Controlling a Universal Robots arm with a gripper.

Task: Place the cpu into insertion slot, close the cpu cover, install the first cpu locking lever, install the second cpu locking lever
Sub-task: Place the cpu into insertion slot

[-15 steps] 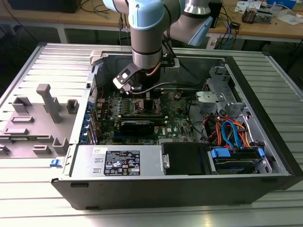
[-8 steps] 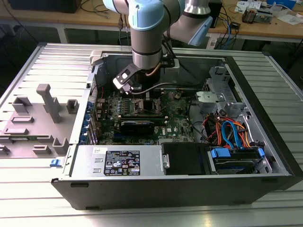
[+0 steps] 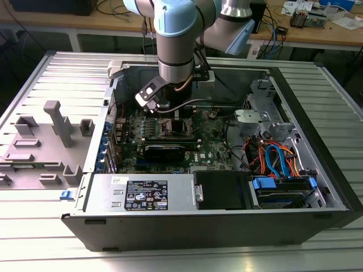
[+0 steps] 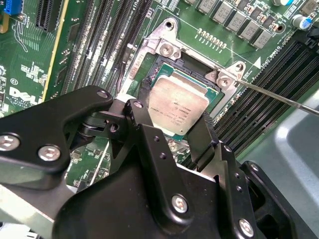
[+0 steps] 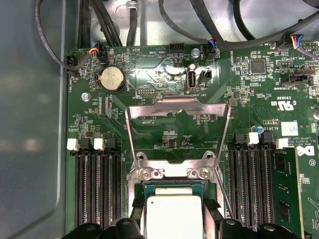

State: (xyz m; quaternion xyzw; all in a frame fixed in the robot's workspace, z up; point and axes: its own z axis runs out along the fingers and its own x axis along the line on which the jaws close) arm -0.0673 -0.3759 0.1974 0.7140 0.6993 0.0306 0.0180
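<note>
The cpu (image 4: 175, 103), a flat square chip with a dull silver top, lies over the insertion slot (image 4: 175, 68), whose silvery rim sits on the green board. My gripper (image 4: 174, 113) has one black finger (image 4: 143, 107) pressed against each of two opposite cpu edges. In the first wrist view the cpu (image 5: 172, 215) sits between the fingers (image 5: 212, 213). The cpu cover (image 5: 172, 103) stands swung up on its hinge behind the slot. A thin locking lever (image 4: 279, 98) sticks out sideways, unlatched. In the exterior view the gripper (image 3: 161, 110) hangs low over the motherboard inside the case.
Long black memory slots (image 5: 94, 189) flank the socket on both sides, one holding a memory stick (image 5: 286, 191). Cables (image 5: 124, 22) run along the case wall. A power supply (image 3: 144, 194), a drive bay (image 3: 283, 190) and coloured wires (image 3: 272, 156) fill the case front. Grey fixtures (image 3: 57, 122) stand outside.
</note>
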